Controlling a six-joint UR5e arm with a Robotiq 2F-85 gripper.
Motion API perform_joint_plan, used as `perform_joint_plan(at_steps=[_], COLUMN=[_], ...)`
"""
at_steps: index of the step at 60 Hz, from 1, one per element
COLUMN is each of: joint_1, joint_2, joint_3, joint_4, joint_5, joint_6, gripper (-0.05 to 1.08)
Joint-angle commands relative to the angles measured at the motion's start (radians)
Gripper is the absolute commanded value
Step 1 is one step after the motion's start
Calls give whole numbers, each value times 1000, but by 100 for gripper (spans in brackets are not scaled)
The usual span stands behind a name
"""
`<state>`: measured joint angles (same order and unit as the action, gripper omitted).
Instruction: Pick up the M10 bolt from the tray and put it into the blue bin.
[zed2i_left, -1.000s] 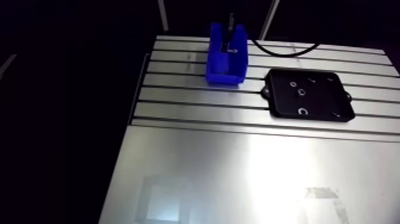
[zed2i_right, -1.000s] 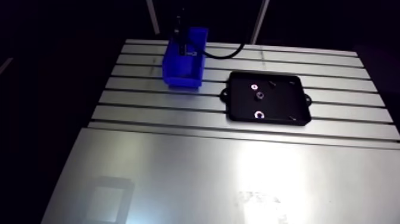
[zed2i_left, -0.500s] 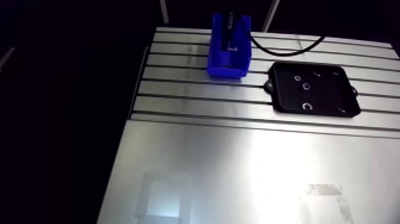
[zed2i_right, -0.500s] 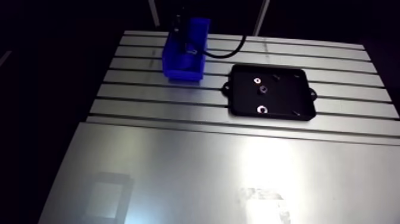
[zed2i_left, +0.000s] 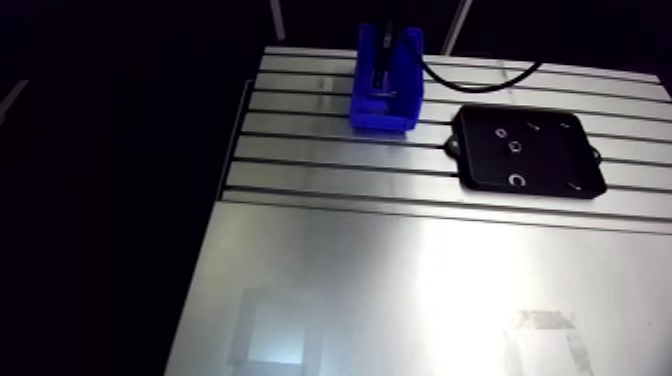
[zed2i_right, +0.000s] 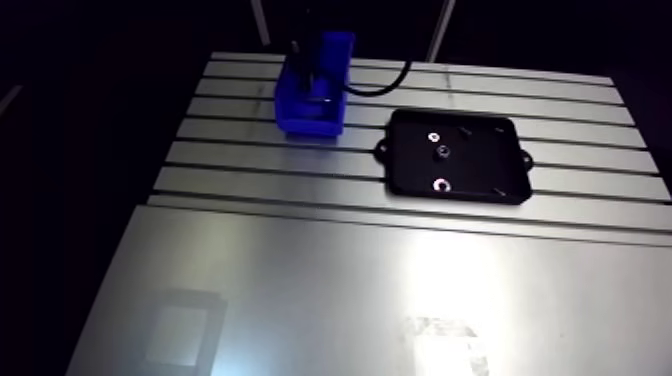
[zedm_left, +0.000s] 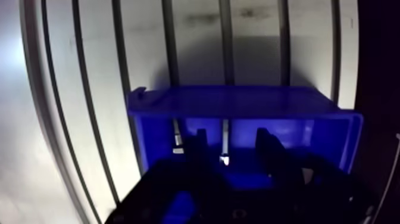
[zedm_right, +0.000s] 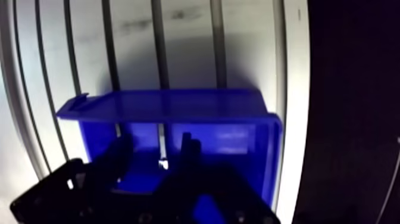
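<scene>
Down inside the blue bin (zedm_left: 226, 101), your claw (zedm_left: 233, 149) has sunk a little lower than it hung just before. The bin and the black tray (zed2i_left: 555, 155) sit where they were on the tabletop (zed2i_left: 400, 280). What I take for the M10 bolt (zedm_left: 225, 159) shows only as a small bright glint at the claw's tip, over the bin floor. You cannot tell from either view whether the claw grips it or has let go. The tray carries only ring-shaped pieces (zed2i_left: 517, 180) and small bits. By my judgement the carry is over and the release is the step in hand, so confirm the bolt lies in the bin before you lift away.
</scene>
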<state>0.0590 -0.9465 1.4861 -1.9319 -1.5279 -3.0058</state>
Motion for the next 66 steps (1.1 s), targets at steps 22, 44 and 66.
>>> perform_joint_plan(at_steps=[22, 44, 66], joint_1=[7, 4, -142], joint_2=[-258, -340, -467], joint_3=[-95, -89, -58], joint_4=[249, 316, 425], joint_5=[-60, -89, -91], joint_6=[48, 857, 1314], gripper=[1, 1, 1])
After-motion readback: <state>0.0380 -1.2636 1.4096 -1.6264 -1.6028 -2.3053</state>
